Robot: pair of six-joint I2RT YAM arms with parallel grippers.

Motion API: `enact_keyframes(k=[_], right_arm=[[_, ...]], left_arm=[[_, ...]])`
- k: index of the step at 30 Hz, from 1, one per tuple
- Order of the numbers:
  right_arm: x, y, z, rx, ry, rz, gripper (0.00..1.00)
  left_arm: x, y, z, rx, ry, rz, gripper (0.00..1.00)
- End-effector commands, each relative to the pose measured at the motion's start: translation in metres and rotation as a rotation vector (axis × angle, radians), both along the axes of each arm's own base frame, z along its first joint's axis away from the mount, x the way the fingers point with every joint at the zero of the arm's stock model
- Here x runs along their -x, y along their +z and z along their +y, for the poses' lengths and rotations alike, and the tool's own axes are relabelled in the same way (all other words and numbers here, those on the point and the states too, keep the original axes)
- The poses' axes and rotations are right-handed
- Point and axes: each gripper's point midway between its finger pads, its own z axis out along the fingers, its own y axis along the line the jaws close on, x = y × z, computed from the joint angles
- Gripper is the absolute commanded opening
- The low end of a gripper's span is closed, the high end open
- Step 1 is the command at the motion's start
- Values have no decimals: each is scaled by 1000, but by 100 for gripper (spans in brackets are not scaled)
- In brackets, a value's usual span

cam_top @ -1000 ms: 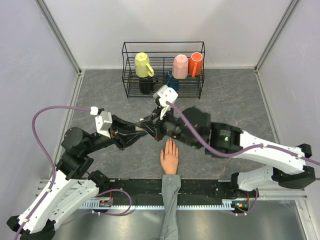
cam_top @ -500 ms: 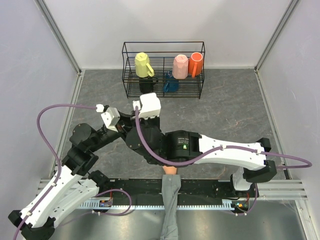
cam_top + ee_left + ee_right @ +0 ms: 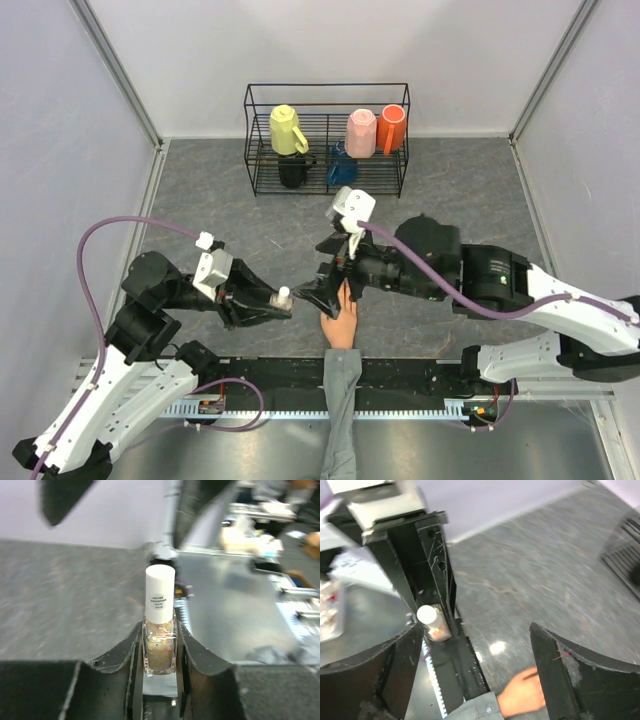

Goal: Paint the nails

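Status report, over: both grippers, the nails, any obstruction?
Left gripper shut on polish bottle, cap on. Right gripper open, empty, over fingertips of mannequin hand. Nails not discernible. No other obstruction seen.

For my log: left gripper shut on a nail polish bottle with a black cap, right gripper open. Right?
Not quite. The cap is white, not black; the left wrist view shows it. The left gripper is shut on the nail polish bottle, and the right gripper is open.

White-capped glittery bottle (image 3: 160,630), peach mannequin hand (image 3: 342,326), grey marbled table (image 3: 470,200).
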Motion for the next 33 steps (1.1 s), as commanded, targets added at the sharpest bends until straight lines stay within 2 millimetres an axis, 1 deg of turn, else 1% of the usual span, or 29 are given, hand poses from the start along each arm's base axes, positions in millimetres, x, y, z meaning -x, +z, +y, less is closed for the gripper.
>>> enact_keyframes(k=[1, 2, 3, 4, 5, 7, 8, 9, 10, 15, 17, 18, 20, 23, 24, 26, 27, 28, 29, 30, 31, 32, 33], right_arm=[[45, 16, 8, -128, 386, -15, 88], [55, 23, 9, -163, 459, -16, 85], [54, 24, 10, -172, 472, -14, 82], [57, 25, 11, -182, 498, -9, 74], [61, 28, 14, -198, 534, -3, 70], [62, 26, 21, -202, 557, 10, 63], [64, 29, 23, -218, 583, 6, 63], [65, 26, 26, -217, 593, 19, 61], [66, 26, 28, -220, 603, 21, 57], [64, 19, 36, -219, 622, 35, 54], [63, 19, 36, -228, 622, 33, 48], [61, 18, 37, -225, 617, 35, 43], [59, 17, 37, -224, 609, 35, 39], [50, 14, 37, -217, 581, 28, 27], [45, 11, 36, -212, 565, 30, 16], [36, 9, 36, -208, 524, 25, 3], [28, 6, 36, -201, 489, 24, 0], [22, 4, 35, -194, 456, 20, 0], [4, 4, 33, -192, 354, -2, 0], [-7, 0, 33, -183, 294, -6, 0], [-18, -2, 31, -173, 230, -11, 0], [-43, -8, 31, -155, 90, -12, 0], [-53, -6, 31, -152, 37, -16, 0]], left_arm=[[48, 22, 7, 33, -283, 3, 2], [47, 22, 6, 31, -289, 10, 2], [46, 25, 5, 39, -291, -3, 2], [43, 24, 3, 37, -290, 6, 2], [42, 24, 3, 39, -289, 5, 2], [41, 26, 2, 50, -291, 2, 2], [40, 26, 0, 55, -291, 2, 2], [38, 27, 0, 61, -287, 1, 2], [36, 26, -2, 67, -282, 1, 2], [27, 26, -6, 86, -252, -4, 2], [23, 25, -9, 88, -243, 0, 2], [20, 25, -10, 90, -232, 3, 2], [15, 25, -12, 93, -216, 1, 2], [7, 25, -15, 101, -181, -8, 2], [2, 27, -16, 108, -160, -16, 2], [-5, 28, -18, 112, -126, -25, 2], [-18, 29, -19, 113, -51, -30, 2], [-26, 31, -19, 119, 6, -43, 2], [-38, 31, -17, 119, 77, -48, 2], [-66, 30, -14, 119, 234, -63, 2], [-79, 33, -8, 128, 323, -83, 2], [-94, 35, -3, 137, 410, -98, 2], [-120, 42, 9, 168, 569, -134, 2]])
